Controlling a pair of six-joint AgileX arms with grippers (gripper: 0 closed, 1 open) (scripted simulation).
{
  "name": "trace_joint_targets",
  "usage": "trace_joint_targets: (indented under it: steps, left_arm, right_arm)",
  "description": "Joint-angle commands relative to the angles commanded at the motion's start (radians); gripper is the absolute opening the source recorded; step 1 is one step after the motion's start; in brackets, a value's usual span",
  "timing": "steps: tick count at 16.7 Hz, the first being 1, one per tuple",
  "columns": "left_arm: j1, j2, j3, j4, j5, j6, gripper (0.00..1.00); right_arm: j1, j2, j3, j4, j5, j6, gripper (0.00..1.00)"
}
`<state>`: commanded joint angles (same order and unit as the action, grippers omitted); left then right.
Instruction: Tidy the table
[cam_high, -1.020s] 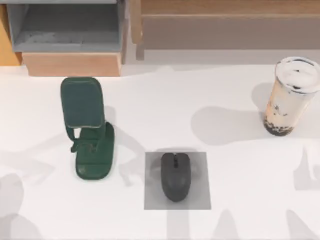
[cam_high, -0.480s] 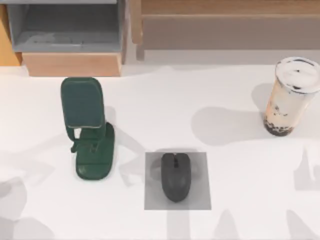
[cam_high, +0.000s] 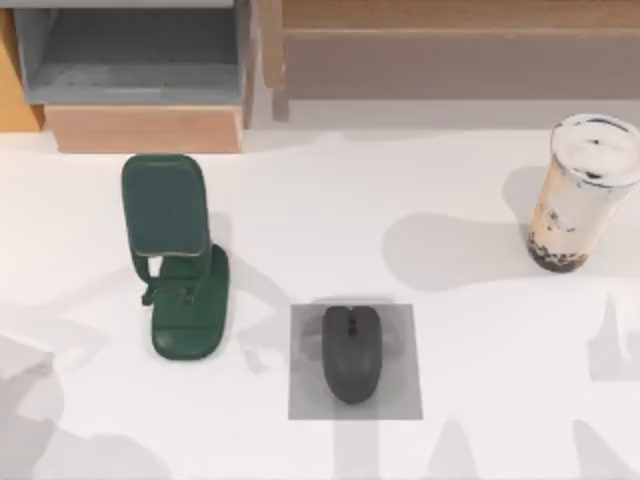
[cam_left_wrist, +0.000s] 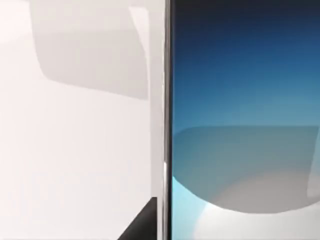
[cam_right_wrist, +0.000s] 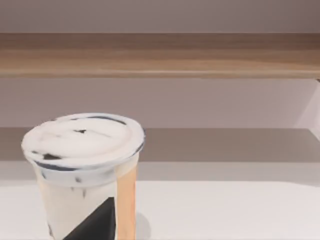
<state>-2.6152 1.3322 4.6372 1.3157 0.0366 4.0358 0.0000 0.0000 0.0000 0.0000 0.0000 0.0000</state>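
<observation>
The white desk (cam_high: 330, 210) spreads across the top view, and the grey mouse mat (cam_high: 355, 362) near its front edge serves as the landmark. A dark grey computer mouse (cam_high: 351, 353) lies on the mat, its wheel end pointing toward the back of the desk. To the left of the mat, just apart from it, stands a dark green phone stand (cam_high: 177, 258), its cradle plate tilted back and hiding part of its stem. Well to the right of the mat and farther back stands a bubble tea cup (cam_high: 580, 194) with a sealed lid and dark pearls at the bottom; in the right wrist view its lower part is cut off. Behind the mat, along the far edge, runs a wood-and-grey shelf unit (cam_high: 140, 75), its top cut off. The left wrist view looks from close up onto the blue screen of a phone. Whether either pincer is spread or pressed together, I cannot tell.
</observation>
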Motion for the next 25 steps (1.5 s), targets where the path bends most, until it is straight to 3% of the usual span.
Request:
trace_joint_targets:
  steps: [5, 14, 19, 22, 25]
  left_arm:
    - [-0.252, 0.165, 0.039, -0.124, 0.136, -0.28, 0.0]
    - [-0.872, 0.48, 0.203, -0.45, 0.45, -0.943, 0.0]
    - [-1.184, 0.542, 0.329, -0.622, 0.598, -1.222, 0.0]
    - [-1.305, 0.543, 0.382, -0.689, 0.655, -1.314, 0.0]
    - [-1.337, 0.542, 0.397, -0.708, 0.671, -1.338, 0.0]
  right_arm:
    - [0.0, 0.0, 0.0, 0.0, 0.0, 0.0, 1.0]
    - [0.0, 0.0, 0.0, 0.0, 0.0, 0.0, 1.0]
    - [0.0, 0.0, 0.0, 0.0, 0.0, 0.0, 1.0]
    - [0.0, 0.0, 0.0, 0.0, 0.0, 0.0, 1.0]
    - [0.0, 0.0, 0.0, 0.0, 0.0, 0.0, 1.0]
